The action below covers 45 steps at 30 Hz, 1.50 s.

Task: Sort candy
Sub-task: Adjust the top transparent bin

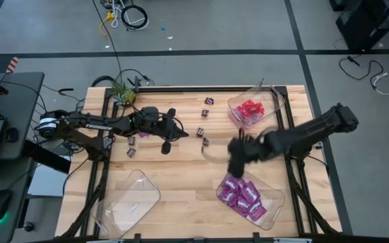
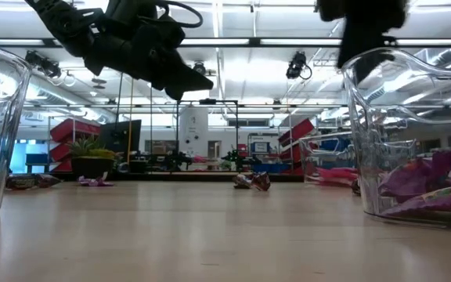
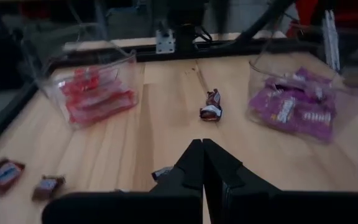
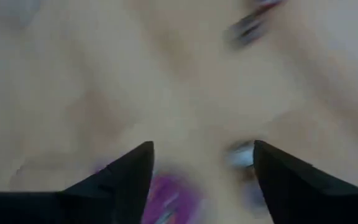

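On the counter (image 1: 181, 182), small brown candy (image 1: 204, 141) lies loose: light, crinkly, slippery, best pinched across the middle. Right gripper (image 1: 238, 156) fingers wide, empty; left gripper (image 1: 167, 140) fingers shut.

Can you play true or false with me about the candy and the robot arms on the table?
1. The purple candy lies in a clear tray. True.
2. The red candy lies loose on the wood. False: it sits in its own clear tray.
3. The right gripper is open. True.
4. The left gripper is open wide. False: its fingers are shut together.
5. All brown candy is put away. False: pieces lie on the table.
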Each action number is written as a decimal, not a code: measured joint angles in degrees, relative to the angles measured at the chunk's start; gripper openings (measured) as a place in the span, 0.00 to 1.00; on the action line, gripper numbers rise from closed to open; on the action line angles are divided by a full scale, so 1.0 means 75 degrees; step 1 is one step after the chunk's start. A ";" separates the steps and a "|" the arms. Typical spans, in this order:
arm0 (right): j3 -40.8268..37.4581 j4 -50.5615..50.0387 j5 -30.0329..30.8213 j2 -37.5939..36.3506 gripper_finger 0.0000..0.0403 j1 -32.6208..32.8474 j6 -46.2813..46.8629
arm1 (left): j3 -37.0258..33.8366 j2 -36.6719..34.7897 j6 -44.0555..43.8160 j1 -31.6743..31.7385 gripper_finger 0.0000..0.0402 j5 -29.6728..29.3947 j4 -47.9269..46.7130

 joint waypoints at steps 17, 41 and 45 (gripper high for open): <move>0.0000 -0.0183 0.0036 0.1131 0.26 -0.5491 -0.2552 | 0.0002 0.0000 -0.0162 0.0020 0.00 -0.0309 -0.0223; -0.0003 0.0793 -0.1217 0.1094 0.31 -0.5679 -0.3439 | 0.0002 0.0000 -0.0155 0.0020 0.00 -0.0309 -0.0350; -0.0003 0.0717 -0.1207 0.1217 0.26 -0.5664 -0.3939 | 0.0002 0.0000 -0.0154 0.0020 0.00 -0.0309 -0.0356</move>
